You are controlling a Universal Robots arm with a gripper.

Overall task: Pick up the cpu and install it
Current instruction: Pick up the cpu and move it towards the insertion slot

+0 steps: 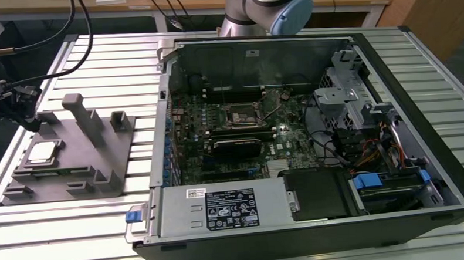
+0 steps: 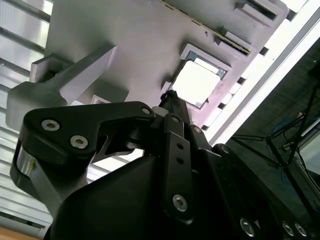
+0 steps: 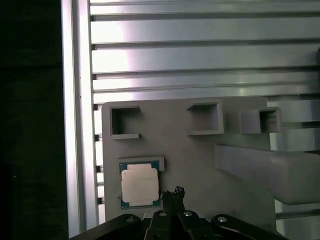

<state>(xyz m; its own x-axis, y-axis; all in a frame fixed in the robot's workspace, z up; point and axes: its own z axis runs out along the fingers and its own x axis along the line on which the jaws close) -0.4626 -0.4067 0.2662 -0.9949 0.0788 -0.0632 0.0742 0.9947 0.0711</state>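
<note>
The cpu (image 3: pixel 140 184) is a pale silver square chip lying flat in a shallow pocket of a grey fixture plate (image 3: pixel 195 155). The second wrist view shows the cpu (image 2: pixel 196 82) bright against the plate. In the exterior view the cpu (image 1: pixel 43 152) sits on the fixture (image 1: pixel 69 172), at that view's left. My gripper (image 3: pixel 175 193) hangs above the plate with its dark narrow tip just beside the chip's edge, apart from it. Its fingers (image 2: pixel 170 97) are drawn together to one point with nothing between them. The black socket frame (image 1: pixel 239 114) lies on the motherboard inside the open case.
An open computer case (image 1: pixel 418 86) lies on the slatted aluminium table (image 1: pixel 72 231), holding a motherboard, a drive cage and cables. The fixture carries one tall grey post (image 1: pixel 78 113) and small square pockets (image 3: pixel 206 119). The table's edge rail (image 3: pixel 77 125) runs close beside the fixture.
</note>
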